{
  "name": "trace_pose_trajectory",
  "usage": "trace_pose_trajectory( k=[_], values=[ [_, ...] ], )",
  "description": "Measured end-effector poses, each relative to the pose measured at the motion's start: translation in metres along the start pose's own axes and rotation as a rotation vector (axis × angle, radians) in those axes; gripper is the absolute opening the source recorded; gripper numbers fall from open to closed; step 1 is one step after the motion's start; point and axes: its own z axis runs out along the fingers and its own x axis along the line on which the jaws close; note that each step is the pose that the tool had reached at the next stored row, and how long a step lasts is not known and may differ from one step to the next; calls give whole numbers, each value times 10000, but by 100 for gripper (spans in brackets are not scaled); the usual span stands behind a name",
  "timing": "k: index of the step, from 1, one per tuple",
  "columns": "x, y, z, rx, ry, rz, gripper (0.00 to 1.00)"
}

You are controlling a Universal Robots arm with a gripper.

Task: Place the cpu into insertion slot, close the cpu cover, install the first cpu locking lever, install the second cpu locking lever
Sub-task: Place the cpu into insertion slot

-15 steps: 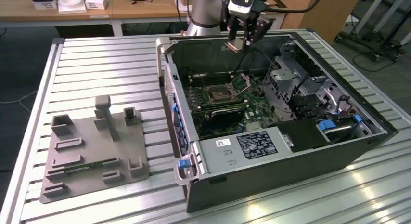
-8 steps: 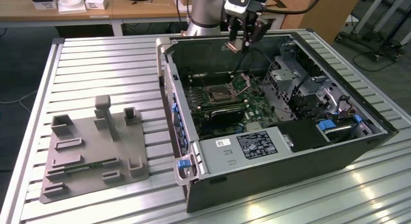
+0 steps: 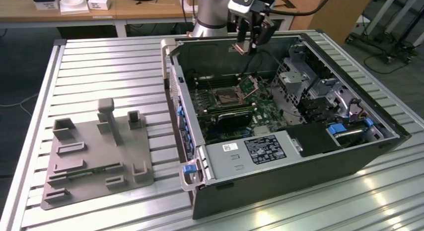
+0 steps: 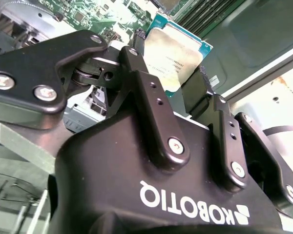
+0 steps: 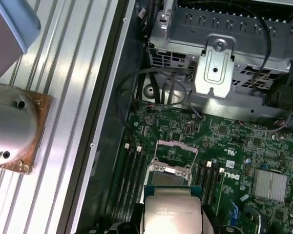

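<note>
The gripper (image 3: 249, 48) hangs above the computer case (image 3: 278, 186), fingers (image 4: 142, 78) clamped on the cpu (image 4: 172, 51); the cpu cover (image 3: 252, 83) stands raised at two o'clock from the insertion slot (image 3: 229, 98).

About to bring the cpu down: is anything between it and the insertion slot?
Nothing visible does. The gripper holds the cpu above the open case; the cpu cover stands swung up, leaving the insertion slot with its dark centre bare in the exterior view.
</note>
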Motion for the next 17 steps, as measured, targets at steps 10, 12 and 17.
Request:
trace_pose_trajectory(
  k=[10, 12, 17],
  values=[
    [0, -1, 12, -14, -66, 759, 54],
    [0, -1, 15, -17, -79, 907, 54],
    [0, -2, 23, -23, -111, 1258, 54]
  ],
)
